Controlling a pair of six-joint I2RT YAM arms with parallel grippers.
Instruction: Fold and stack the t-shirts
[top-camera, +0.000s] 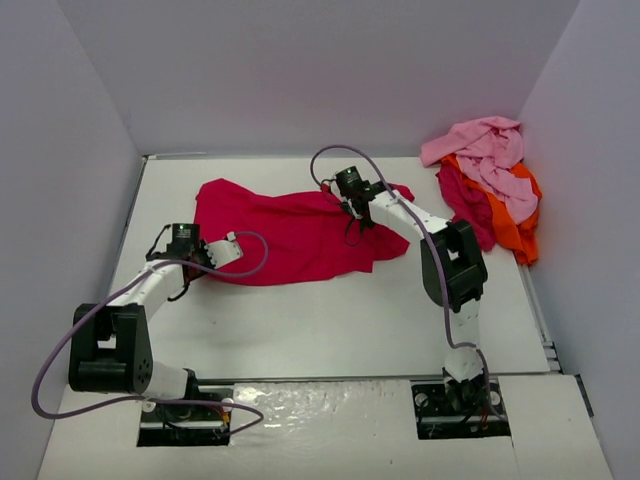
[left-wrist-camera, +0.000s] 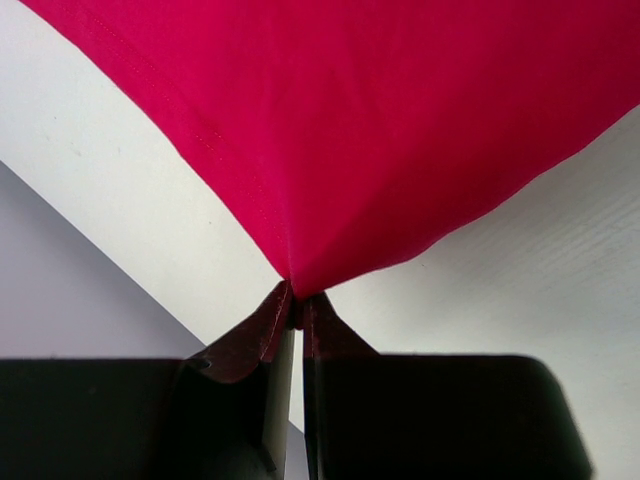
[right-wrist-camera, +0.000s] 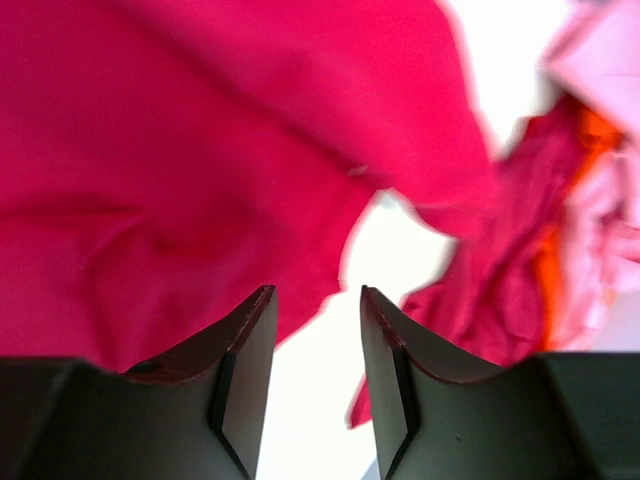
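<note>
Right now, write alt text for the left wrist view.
The left tool is pinched shut on the edge of the crimson-red t-shirt, which fans out above it across the white table. A pale grey wall shows at lower left.

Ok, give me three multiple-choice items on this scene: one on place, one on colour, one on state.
1. The pile of shirts lies: A) near left corner B) far right corner C) between the arm bases.
2. The pile's top shirt is: A) green B) blue C) pink.
3. The left fingers are: A) shut on the red shirt B) wide open C) holding an orange shirt.
Key: B, it sits where the far and right walls meet; C, pink cloth lies uppermost; A, the left wrist view shows them pinching red cloth.
</note>
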